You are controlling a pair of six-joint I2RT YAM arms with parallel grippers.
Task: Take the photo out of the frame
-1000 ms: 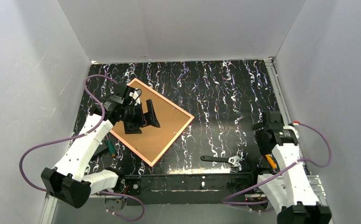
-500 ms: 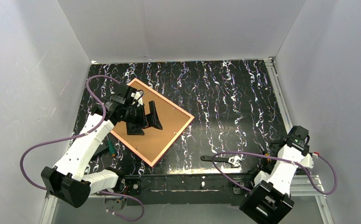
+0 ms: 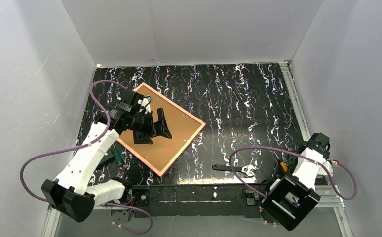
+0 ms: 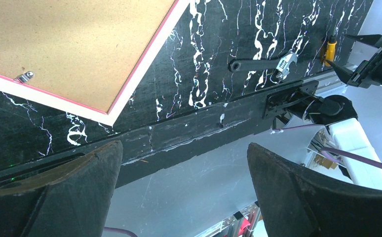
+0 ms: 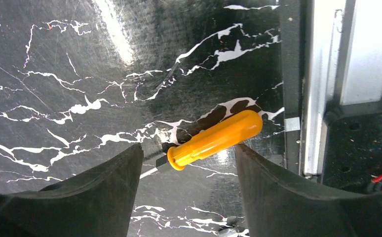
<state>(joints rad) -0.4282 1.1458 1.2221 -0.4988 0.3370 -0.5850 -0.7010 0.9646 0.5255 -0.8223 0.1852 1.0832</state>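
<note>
The frame (image 3: 176, 133) lies back-up on the left half of the table, its pink-red border around a brown fibreboard back panel (image 4: 80, 44). The photo is hidden under that panel. My left gripper (image 3: 155, 127) hovers over the panel's left-middle, tilted toward the near edge. In its wrist view its jaws (image 4: 184, 148) stand wide open and hold nothing. My right gripper (image 3: 290, 160) is low at the near right corner. It is open (image 5: 188, 148) and straddles an orange-handled screwdriver (image 5: 218, 136) that lies on the table, with a gap on both sides.
A black adjustable wrench (image 3: 236, 169) lies near the front edge, right of centre. A green-handled screwdriver (image 3: 116, 158) sits by the frame's near-left side. A small metal clip (image 4: 23, 76) sticks up at the panel's edge. A metal rail (image 5: 322, 84) borders the table beside the right gripper.
The right arm has swung down and toward the near right corner, over the orange screwdriver, and its jaws have narrowed a little. The left gripper has hardly moved.
</note>
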